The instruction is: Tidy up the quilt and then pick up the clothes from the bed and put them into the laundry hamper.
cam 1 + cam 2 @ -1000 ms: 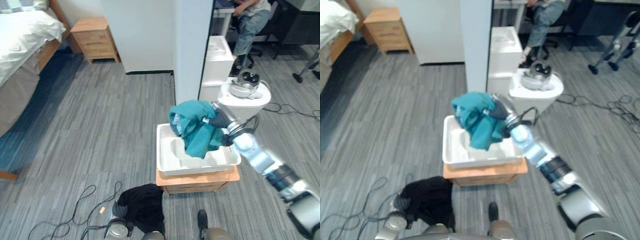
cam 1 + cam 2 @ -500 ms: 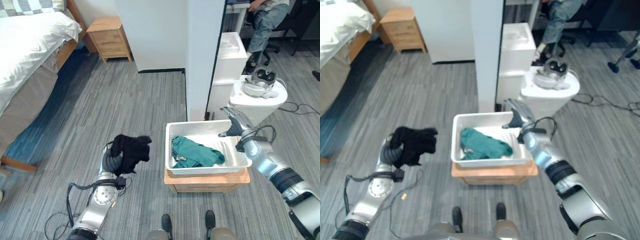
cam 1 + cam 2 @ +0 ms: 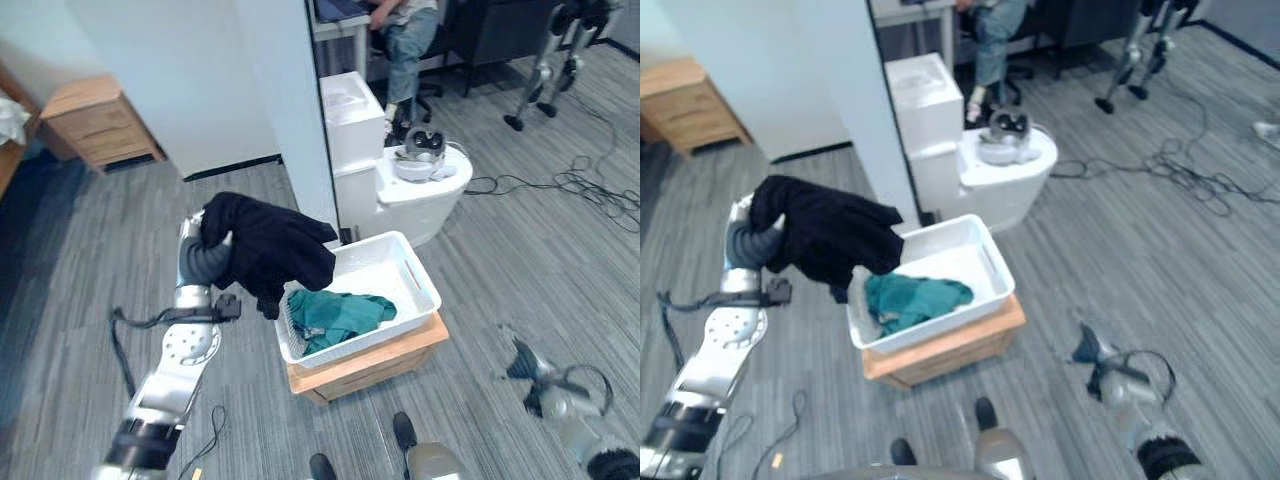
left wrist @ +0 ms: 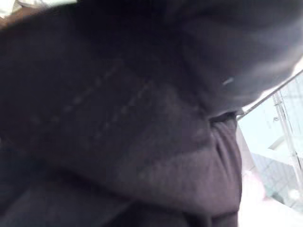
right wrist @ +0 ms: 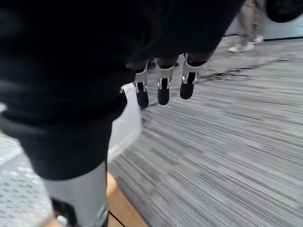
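My left hand [image 3: 207,258] is shut on a black garment [image 3: 272,250] and holds it raised, its loose end hanging over the left rim of the white hamper [image 3: 412,271]. The dark cloth [image 4: 142,123] also shows up close in the left wrist view. A teal garment [image 3: 342,309] lies crumpled inside the hamper, which rests on a low wooden stand [image 3: 372,364]. My right hand [image 3: 1091,349] hangs low above the floor to the right of the hamper, apart from it. Its fingers [image 5: 162,88] are relaxed and hold nothing.
A white pillar [image 3: 285,110] stands just behind the hamper. Beyond it is a white round stand [image 3: 420,185] with a headset on top. A wooden nightstand [image 3: 95,122] is at the far left. A person sits on a chair [image 3: 405,40] at the back. Cables [image 3: 590,190] trail on the right floor.
The view has swung right. My left hand has lifted the black garment up and across to the hamper's left rim. My right hand has dropped away from the hamper towards the floor.
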Available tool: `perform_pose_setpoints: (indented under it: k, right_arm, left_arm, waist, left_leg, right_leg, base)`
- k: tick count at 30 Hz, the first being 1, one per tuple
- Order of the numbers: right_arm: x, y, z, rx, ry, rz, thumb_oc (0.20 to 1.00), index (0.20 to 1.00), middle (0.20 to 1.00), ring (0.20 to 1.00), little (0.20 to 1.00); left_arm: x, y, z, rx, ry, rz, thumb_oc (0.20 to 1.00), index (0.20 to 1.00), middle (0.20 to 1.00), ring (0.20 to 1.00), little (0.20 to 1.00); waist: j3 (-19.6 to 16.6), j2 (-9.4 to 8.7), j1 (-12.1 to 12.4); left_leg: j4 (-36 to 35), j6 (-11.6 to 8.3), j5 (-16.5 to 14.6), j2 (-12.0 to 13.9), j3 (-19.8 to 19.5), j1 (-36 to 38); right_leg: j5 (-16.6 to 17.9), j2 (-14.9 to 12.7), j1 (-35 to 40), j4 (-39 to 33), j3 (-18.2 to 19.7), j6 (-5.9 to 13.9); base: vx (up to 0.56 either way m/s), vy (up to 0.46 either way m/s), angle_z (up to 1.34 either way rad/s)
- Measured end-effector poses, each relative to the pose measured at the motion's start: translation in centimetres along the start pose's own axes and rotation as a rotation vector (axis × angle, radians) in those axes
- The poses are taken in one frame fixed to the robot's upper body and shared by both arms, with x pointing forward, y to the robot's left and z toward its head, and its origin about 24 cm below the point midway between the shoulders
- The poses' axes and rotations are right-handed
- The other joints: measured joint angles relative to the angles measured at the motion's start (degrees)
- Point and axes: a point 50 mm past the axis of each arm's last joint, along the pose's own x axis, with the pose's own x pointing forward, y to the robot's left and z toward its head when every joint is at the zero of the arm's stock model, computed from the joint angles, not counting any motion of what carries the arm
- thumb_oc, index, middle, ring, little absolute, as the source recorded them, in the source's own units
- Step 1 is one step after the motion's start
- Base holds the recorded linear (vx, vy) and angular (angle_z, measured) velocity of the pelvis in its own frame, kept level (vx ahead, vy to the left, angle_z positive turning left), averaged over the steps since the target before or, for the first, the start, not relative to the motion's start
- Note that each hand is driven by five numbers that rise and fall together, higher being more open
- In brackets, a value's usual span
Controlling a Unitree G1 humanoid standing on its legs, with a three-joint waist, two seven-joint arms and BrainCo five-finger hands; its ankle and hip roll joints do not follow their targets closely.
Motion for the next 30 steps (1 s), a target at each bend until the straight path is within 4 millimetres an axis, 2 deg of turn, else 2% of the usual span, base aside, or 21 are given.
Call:
perform_pose_setpoints:
  k: [2, 4, 5, 6, 7, 8, 9, 11, 14, 17, 19, 20, 23, 25, 27, 29, 30]
  right_arm:
    - [-0.9, 1.3, -0.6, 0.008, 0.021, 0.034, 1.0, 1.0, 1.0, 1.0, 1.0]
    - [-2.1, 3.6, -1.5, 0.038, 0.07, 0.094, 1.0, 1.0, 1.0, 1.0, 1.0]
    - [-2.8, 5.3, -2.0, 0.055, 0.121, 0.151, 1.0, 1.0, 1.0, 1.0, 1.0]
    - [-3.1, 6.0, -1.9, 0.067, 0.129, 0.173, 1.0, 1.0, 1.0, 1.0, 1.0]
    - [-3.3, 6.6, -2.1, 0.088, 0.148, 0.189, 1.0, 1.0, 1.0, 1.0, 1.0]
    - [-3.5, 7.3, -1.9, 0.095, 0.156, 0.216, 1.0, 1.0, 1.0, 1.0, 1.0]
    - [-3.6, 7.6, -1.9, 0.09, 0.161, 0.228, 1.0, 1.0, 1.0, 1.0, 1.0]
    - [-3.7, 8.4, -2.2, 0.07, 0.19, 0.27, 1.0, 1.0, 1.0, 1.0, 1.0]
    - [-3.6, 8.7, -2.4, 0.068, 0.22, 0.283, 1.0, 1.0, 1.0, 1.0, 1.0]
    - [-3.5, 8.8, -2.3, 0.109, 0.251, 0.276, 1.0, 1.0, 1.0, 1.0, 1.0]
    - [-3.2, 8.9, -1.9, 0.164, 0.265, 0.265, 1.0, 1.0, 1.0, 1.0, 1.0]
    - [-3.5, 9.2, -1.9, 0.181, 0.273, 0.273, 1.0, 1.0, 1.0, 1.0, 1.0]
    - [-4.2, 10.0, -2.6, 0.18, 0.312, 0.305, 1.0, 1.0, 1.0, 1.0, 1.0]
    - [-4.5, 10.4, -2.9, 0.179, 0.34, 0.324, 1.0, 1.0, 1.0, 1.0, 1.0]
    - [-5.0, 11.0, -3.3, 0.17, 0.37, 0.352, 1.0, 1.0, 1.0, 1.0, 1.0]
    - [-5.4, 11.4, -3.6, 0.153, 0.388, 0.374, 1.0, 1.0, 1.0, 1.0, 1.0]
    - [-5.7, 11.8, -3.7, 0.142, 0.4, 0.396, 1.0, 1.0, 1.0, 1.0, 1.0]
  left_arm:
    - [0.1, -0.6, -0.4, 0.009, 0.02, -0.007, 0.2, 0.2, 0.2, 0.2, 0.2]
    - [0.3, -2.2, -1.7, 0.048, 0.075, -0.051, 0.2, 0.2, 0.2, 0.2, 0.2]
    - [0.4, -4.0, -3.3, 0.054, 0.164, -0.084, 0.435, 0.435, 0.435, 0.435, 0.435]
    - [-0.1, -4.6, -4.1, 0.065, 0.211, -0.101, 0.435, 0.435, 0.435, 0.435, 0.435]
    - [-0.6, -5.5, -5.3, 0.098, 0.261, -0.132, 1.0, 1.0, 1.0, 1.0, 1.0]
    - [-1.8, -6.8, -7.2, 0.131, 0.374, -0.187, 1.0, 1.0, 1.0, 1.0, 1.0]
    - [-2.5, -7.3, -8.0, 0.145, 0.422, -0.214, 1.0, 1.0, 1.0, 1.0, 1.0]
    - [-5.1, -9.6, -10.2, 0.165, 0.581, -0.344, 1.0, 1.0, 1.0, 1.0, 1.0]
    - [-6.9, -10.7, -10.6, 0.079, 0.653, -0.365, 1.0, 1.0, 1.0, 1.0, 1.0]
    - [-6.9, -10.9, -9.8, -0.095, 0.681, -0.266, 1.0, 1.0, 1.0, 1.0, 1.0]
    - [-6.1, -10.1, -8.8, -0.214, 0.651, -0.172, 1.0, 1.0, 1.0, 1.0, 1.0]
    - [-5.1, -9.3, -7.5, -0.281, 0.577, -0.11, 1.0, 1.0, 1.0, 1.0, 1.0]
    - [-3.3, -7.9, -5.5, -0.328, 0.444, -0.034, 1.0, 1.0, 1.0, 1.0, 1.0]
    - [-2.8, -6.5, -5.0, -0.327, 0.397, 0.022, 1.0, 1.0, 1.0, 1.0, 1.0]
    - [-3.2, -5.1, -5.2, -0.375, 0.388, 0.101, 1.0, 1.0, 1.0, 1.0, 1.0]
    - [-4.5, -4.5, -6.5, -0.374, 0.448, 0.135, 1.0, 1.0, 1.0, 1.0, 1.0]
    - [-5.7, -4.4, -7.9, -0.36, 0.522, 0.146, 1.0, 1.0, 1.0, 1.0, 1.0]
  waist:
    - [0.01, 0.02, -1.01]
    - [-0.13, 0.14, -2.2]
    - [-0.32, 0.5, -2.22]
    - [-0.31, 0.58, -2.78]
    - [-0.44, 0.79, -3.13]
    - [-0.44, 0.91, -3.81]
    - [-0.45, 0.92, -4.11]
    - [-0.44, 0.94, -4.51]
    - [-0.44, 0.95, -4.12]
    - [-0.43, 0.97, -3.01]
    - [-0.42, 1.0, -2.34]
    - [-0.36, 1.08, -1.83]
    - [-0.42, 1.56, -0.17]
    - [-0.46, 1.76, 0.59]
    - [-0.49, 1.68, 1.55]
    - [-0.62, 1.82, 2.6]
    - [-0.8, 1.67, 3.56]
  left_leg:
    - [-0.01, -0.05, -0.13, 0.03, 0.53, 0.22]
    - [-0.01, -0.1, -0.23, 0.06, 0.72, 0.06]
    - [-0.01, -0.1, -0.28, -0.02, 0.75, -0.28]
    - [-0.02, -0.26, -0.62, -0.01, 1.17, -0.61]
    - [-0.02, -0.39, -0.93, -0.02, 1.35, -0.92]
    - [-0.02, -0.25, -0.71, -0.1, 1.81, -0.97]
    - [-0.01, -0.23, -0.71, -0.09, 1.89, -0.89]
    - [-0.01, -0.22, -0.72, -0.12, 2.0, -0.96]
    - [0.0, -0.17, -0.66, -0.15, 2.09, -1.2]
    - [0.0, -0.15, -0.66, -0.16, 1.94, -1.1]
    - [-0.01, -0.12, -0.69, -0.11, 1.72, -0.78]
    - [-0.01, -0.1, -0.74, -0.09, 1.51, -0.53]
    - [-0.01, 0.01, -1.0, -0.15, 0.09, -0.28]
    - [-0.02, 0.14, -1.39, -0.14, -1.28, -0.35]
    - [-0.01, 0.15, -1.38, -0.02, -1.56, -0.23]
    - [-0.01, 0.4, -1.05, -0.01, -2.56, -0.09]
    - [0.0, 0.51, -0.87, 0.02, -3.01, -0.11]
  right_leg:
    - [0.06, 0.11, -0.3, -0.22, 0.75, 0.1]
    - [0.11, 0.14, -0.64, -0.23, 0.96, 0.17]
    - [0.17, 0.07, -0.97, -0.23, 0.94, 0.24]
    - [0.22, 0.06, -1.49, -0.23, 1.15, 0.33]
    - [0.28, 0.01, -1.77, -0.22, 1.2, 0.4]
    - [0.41, -0.02, -2.11, -0.22, 1.4, 0.45]
    - [0.41, -0.02, -2.1, -0.23, 1.52, 0.44]
    - [0.4, -0.04, -2.25, -0.22, 1.54, 0.43]
    - [0.53, -0.04, -2.56, -0.21, 1.6, 0.24]
    - [0.52, -0.06, -2.39, -0.17, 1.41, 0.24]
    - [0.34, -0.08, -1.74, -0.19, 0.99, 0.19]
    - [0.26, -0.06, -1.46, -0.21, 0.83, 0.24]
    - [0.02, -0.24, -0.29, -0.21, -0.21, -0.02]
    - [-0.1, -0.31, 0.32, -0.03, -1.22, -0.19]
    - [-0.23, -0.24, 0.56, 0.05, -1.55, -0.4]
    - [-0.26, -0.24, 1.22, 0.07, -2.48, -0.52]
    - [-0.35, -0.25, 1.56, 0.06, -3.02, -0.66]
  base:
    - [0.01, -0.005, -0.18]
    - [-0.02, 0.008, -0.09]
    - [-0.01, 0.002, -0.12]
    - [0.02, 0.02, -0.12]
    - [0.02, -0.008, -0.17]
    - [0.03, -0.004, -0.14]
    - [0.03, -0.016, -0.1]
    - [0.01, -0.005, -0.02]
    - [0.0, 0.0, 0.0]
    - [0.0, -0.002, 0.03]
    - [-0.01, -0.013, 0.09]
    - [-0.01, -0.02, 0.08]
    - [-0.02, -0.025, 0.19]
    - [-0.03, -0.041, 0.24]
    - [-0.02, -0.024, 0.18]
    - [-0.03, -0.013, 0.23]
    - [-0.04, -0.002, 0.26]
